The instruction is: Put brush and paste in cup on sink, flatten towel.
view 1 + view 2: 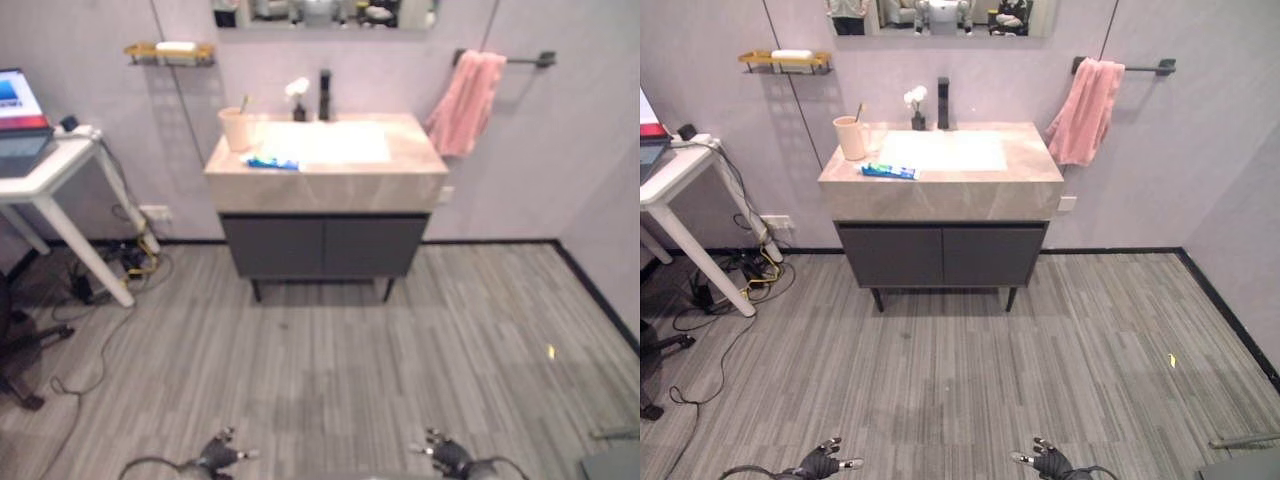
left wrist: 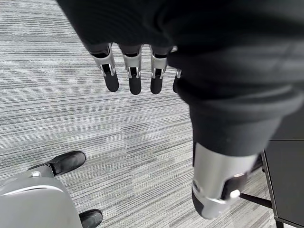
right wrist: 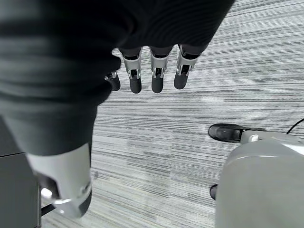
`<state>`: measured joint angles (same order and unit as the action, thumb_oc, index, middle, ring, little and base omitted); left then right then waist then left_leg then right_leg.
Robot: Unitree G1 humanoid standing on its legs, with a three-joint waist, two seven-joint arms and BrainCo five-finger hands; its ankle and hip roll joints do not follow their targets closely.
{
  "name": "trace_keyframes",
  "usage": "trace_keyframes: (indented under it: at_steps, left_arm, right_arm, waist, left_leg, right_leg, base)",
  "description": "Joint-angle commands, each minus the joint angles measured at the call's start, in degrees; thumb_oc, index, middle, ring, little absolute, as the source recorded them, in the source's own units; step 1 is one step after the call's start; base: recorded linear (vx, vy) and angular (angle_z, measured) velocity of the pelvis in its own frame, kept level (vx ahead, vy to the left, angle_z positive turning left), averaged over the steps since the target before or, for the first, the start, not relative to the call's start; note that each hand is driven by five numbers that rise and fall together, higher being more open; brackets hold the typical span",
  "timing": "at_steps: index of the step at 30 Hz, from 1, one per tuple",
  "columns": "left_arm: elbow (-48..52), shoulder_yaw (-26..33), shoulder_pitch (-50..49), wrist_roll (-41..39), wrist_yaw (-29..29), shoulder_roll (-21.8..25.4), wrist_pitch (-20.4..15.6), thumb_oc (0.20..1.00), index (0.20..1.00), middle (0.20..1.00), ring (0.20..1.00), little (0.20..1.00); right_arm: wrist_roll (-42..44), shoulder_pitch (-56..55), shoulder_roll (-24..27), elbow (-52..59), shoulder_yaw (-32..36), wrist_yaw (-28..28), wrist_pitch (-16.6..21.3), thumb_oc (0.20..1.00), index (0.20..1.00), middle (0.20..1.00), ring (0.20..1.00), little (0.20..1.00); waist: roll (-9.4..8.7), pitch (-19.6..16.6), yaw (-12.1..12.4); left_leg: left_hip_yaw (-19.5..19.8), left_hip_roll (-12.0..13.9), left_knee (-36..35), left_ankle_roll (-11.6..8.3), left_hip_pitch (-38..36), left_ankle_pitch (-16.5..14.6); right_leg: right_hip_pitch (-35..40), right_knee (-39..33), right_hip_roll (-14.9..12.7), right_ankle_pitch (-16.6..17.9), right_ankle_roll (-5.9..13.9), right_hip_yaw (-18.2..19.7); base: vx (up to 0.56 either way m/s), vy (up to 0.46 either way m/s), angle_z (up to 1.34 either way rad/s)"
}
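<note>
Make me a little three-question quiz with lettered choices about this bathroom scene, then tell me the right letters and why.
1. Where does the toothpaste tube lie?
A. on the floor
B. on the sink counter near the cup
C. on the white desk

2. What colour is the towel on the wall bar?
A. pink
B. green
C. white

3. How are the robot hands?
A. both open, hanging over the floor
B. both closed on the cup
C. one holding the towel

Answers: 1 B, the toothpaste tube lies on the sink counter just in front of the cup. 2 A, the towel is pink and bunched. 3 A, the left robot hand and right robot hand show straight fingers above bare floor.
</note>
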<state>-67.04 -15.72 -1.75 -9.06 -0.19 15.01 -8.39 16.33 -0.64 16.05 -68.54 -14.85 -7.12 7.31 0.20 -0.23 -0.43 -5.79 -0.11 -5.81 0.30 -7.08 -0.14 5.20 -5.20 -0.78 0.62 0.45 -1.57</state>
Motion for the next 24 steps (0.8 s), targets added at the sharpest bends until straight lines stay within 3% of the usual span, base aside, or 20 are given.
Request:
trace_keyframes:
  at_steps: [1, 12, 24]
  left_arm:
    - [-2.3, -0.7, 4.3, 0.1, 0.6, 0.5, -1.5, 1.000, 1.000, 1.000, 1.000, 1.000]
    - [-3.7, 0.2, 4.4, -0.9, 0.7, 0.5, -1.8, 1.000, 1.000, 1.000, 1.000, 1.000]
    - [3.5, -0.9, 5.5, -2.4, 0.8, 2.9, -3.0, 1.000, 1.000, 1.000, 1.000, 1.000]
  right_arm:
    - [1.4, 3.8, 0.7, -3.2, -0.9, 0.3, 0.9, 1.000, 1.000, 1.000, 1.000, 1.000]
    - [2.4, 4.8, 0.1, -3.1, -0.7, 0.4, 1.1, 1.000, 1.000, 1.000, 1.000, 1.000]
    - [4.1, 5.5, 0.6, -1.8, 0.4, 0.4, 1.6, 1.000, 1.000, 1.000, 1.000, 1.000]
  waist:
    - [-1.00, 1.0, 0.6]
    - [-1.21, 1.5, 1.2]
    - [-1.14, 4.1, 1.4]
  left_leg:
    - [-0.3, 0.6, 0.8, 0.66, -1.3, -3.9]
    - [-0.4, -0.4, 0.8, 1.68, -1.0, -4.2]
    - [1.0, -1.8, 3.8, 3.55, 1.5, -5.3]
  right_leg:
    - [0.2, 0.8, -2.8, 1.5, 4.28, -0.4]
    - [-0.6, 1.8, -3.7, 1.7, 4.91, 0.2]
    - [-4.9, 9.9, -5.2, 0.9, 6.20, 0.1]
  base:
    - [-0.01, 0.069, 0.00]
    - [0.00, 0.066, 0.00]
    - [-0.01, 0.091, 0.00]
